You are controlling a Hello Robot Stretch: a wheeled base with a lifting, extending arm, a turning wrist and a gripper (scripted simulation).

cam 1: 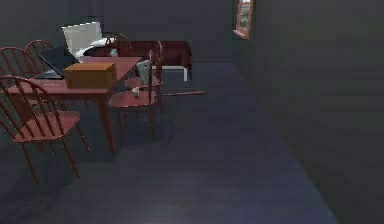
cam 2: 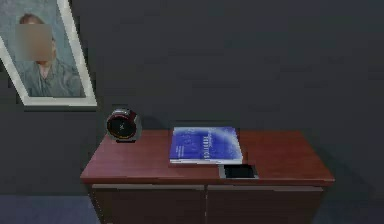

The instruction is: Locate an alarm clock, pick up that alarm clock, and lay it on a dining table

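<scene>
Dim rm: dark walls, blue-grey floor, red chairs, brown cabinet below wall portrait.

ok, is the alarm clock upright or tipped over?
Upright: the alarm clock stands on its base at the back left of the sideboard top, with its round face toward the camera.

Framed portrait, arm side view upper left: cut by top and left edges. Sideboard: base cut by bottom edge. Small dark item at its front edge: unidentifiable. Window, forward view top: upper part cut.
</scene>
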